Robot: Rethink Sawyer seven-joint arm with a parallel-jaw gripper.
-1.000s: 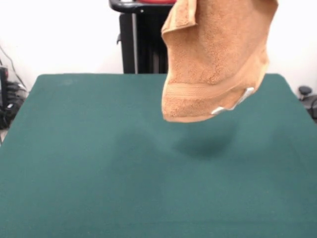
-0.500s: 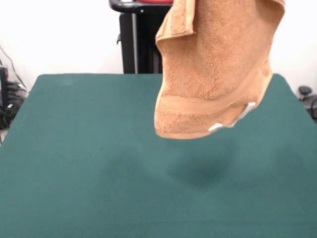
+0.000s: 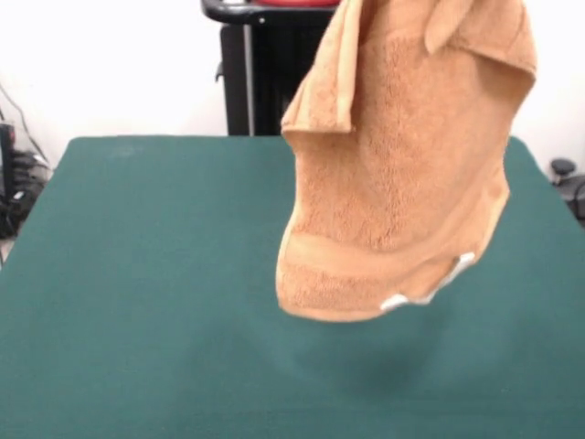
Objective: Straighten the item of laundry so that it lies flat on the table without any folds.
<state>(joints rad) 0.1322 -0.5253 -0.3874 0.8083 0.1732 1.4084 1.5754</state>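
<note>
The orange-tan terry towel (image 3: 402,183) hangs in the air above the right half of the dark green table (image 3: 137,274). Its top runs out of the picture at the top edge, so what holds it is hidden. It is bunched and folded, with one edge curled over at the upper left. A woven border band crosses its lower part, and a small white label (image 3: 395,301) shows at the bottom edge. The bottom edge hangs clear of the table top, with a faint shadow beneath. The gripper is not in view.
The robot's black pedestal (image 3: 260,73) stands behind the table's far edge. Cables and dark gear (image 3: 14,183) lie beyond the left edge, and a dark object (image 3: 567,178) sits beyond the right edge.
The hanging towel has come lower and nearer the camera, its bottom edge drifting slightly left. Its shadow on the table has grown fainter.
</note>
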